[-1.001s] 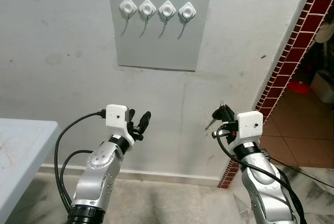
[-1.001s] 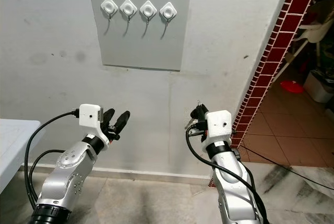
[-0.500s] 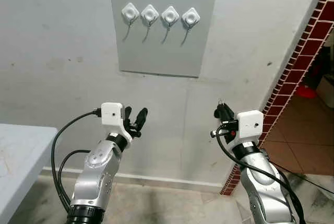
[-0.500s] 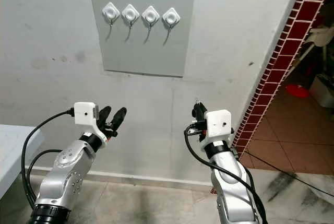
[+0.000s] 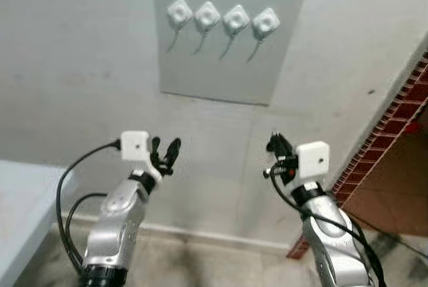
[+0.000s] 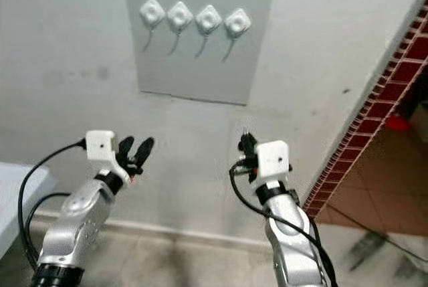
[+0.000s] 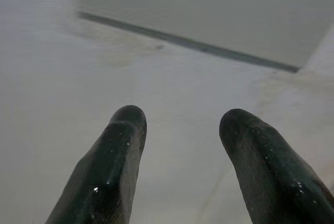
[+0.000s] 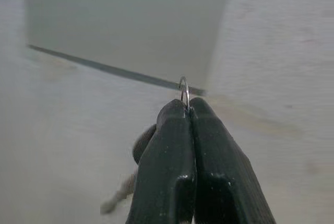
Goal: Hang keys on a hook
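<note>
A grey panel [image 5: 231, 59] on the wall carries a row of white hooks [image 5: 235, 18], all bare. Well below it and slightly to its right, my right gripper [image 5: 274, 143] is shut on a key ring [image 8: 183, 88], whose metal loop pokes out above the fingertips [image 8: 175, 117]. A key [image 8: 122, 192] dangles blurred beneath them. My left gripper [image 5: 166, 148] is raised below the panel's left edge. It is open, with nothing between its two fingers [image 7: 122, 145], and points at the bare wall.
A column of red brick tiles [image 5: 401, 120] borders the wall on the right, with a tiled floor [image 5: 394, 213] beyond it. The corner of a pale table [image 5: 20, 200] juts in at the lower left. A black cable [image 5: 70, 186] loops off the left arm.
The whole picture has shifted and blurred, so the camera has moved; the panel now sits further right. Both arms hold much the same pose, the right still gripping the key ring.
</note>
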Available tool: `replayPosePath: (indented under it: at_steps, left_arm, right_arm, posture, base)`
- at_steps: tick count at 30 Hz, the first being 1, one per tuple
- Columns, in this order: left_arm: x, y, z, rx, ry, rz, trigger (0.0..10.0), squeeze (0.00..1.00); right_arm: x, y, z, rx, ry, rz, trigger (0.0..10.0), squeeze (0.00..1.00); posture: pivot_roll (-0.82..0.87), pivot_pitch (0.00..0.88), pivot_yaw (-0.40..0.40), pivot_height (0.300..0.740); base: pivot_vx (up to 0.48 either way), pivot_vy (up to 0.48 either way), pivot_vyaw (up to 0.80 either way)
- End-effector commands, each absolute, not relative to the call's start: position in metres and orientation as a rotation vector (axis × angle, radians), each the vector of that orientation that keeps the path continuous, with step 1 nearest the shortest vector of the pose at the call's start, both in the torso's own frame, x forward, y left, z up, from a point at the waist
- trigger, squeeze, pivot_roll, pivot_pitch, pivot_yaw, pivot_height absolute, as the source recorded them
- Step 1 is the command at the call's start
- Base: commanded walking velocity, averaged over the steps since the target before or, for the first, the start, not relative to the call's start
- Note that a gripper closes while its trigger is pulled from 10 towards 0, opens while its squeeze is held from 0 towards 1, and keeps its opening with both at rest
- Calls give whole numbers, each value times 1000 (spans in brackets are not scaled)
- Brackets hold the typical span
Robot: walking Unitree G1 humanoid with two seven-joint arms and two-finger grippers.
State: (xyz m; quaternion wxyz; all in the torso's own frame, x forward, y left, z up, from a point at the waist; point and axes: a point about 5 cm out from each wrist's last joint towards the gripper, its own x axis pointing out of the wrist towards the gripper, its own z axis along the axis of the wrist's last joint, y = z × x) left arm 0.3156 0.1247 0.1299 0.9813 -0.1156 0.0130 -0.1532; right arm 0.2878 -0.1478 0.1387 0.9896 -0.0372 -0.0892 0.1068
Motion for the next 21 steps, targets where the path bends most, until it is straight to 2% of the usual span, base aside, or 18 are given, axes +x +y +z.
replayPosePath:
  at_steps: [1, 11, 21]
  left_arm:
    - [316, 128, 133, -220, 21, -301, 10000, 0]
    - [315, 126, 132, -224, 27, -301, 10000, 0]
    - [317, 122, 133, -210, 35, -283, 10000, 0]
  right_arm:
    - [289, -146, 145, -67, -201, 215, 10000, 0]
    - [288, -146, 145, -69, -199, 219, 10000, 0]
    - [287, -146, 143, -74, -187, 224, 10000, 0]
  posture:
    - [19, 0, -43, 740]
    - [19, 0, -44, 740]
    - [16, 0, -45, 740]
  base:
    - [330, 0, 0]
    - [326, 0, 0]
    - [0, 0, 0]
